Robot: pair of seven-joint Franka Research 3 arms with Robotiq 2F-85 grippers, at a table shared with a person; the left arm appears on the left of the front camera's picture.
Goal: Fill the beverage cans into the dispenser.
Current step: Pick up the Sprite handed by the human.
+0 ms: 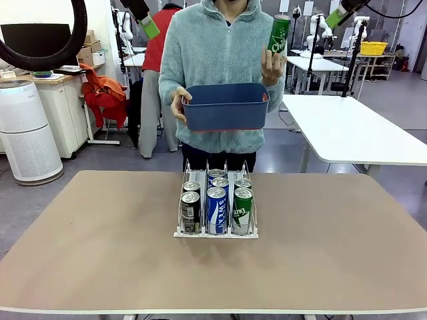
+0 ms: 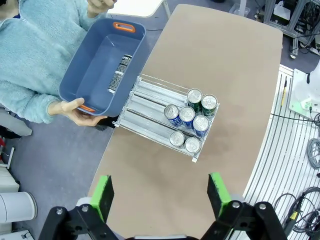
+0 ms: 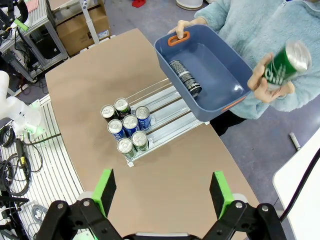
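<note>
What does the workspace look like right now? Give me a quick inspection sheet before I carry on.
Surface: brown table, dispenser standing mid-table.
Job's things: dispenser holds two black cans, three blue cans and two green cans. The person's hand holds a green can raised. One black can lies in the blue bin that the person holds.
Clutter: nothing seen.
Hands: left hand and right hand are open, above the table, holding nothing.
Cables: loose cables beyond the table's edge.
Surroundings: white table and air purifier behind.
</note>
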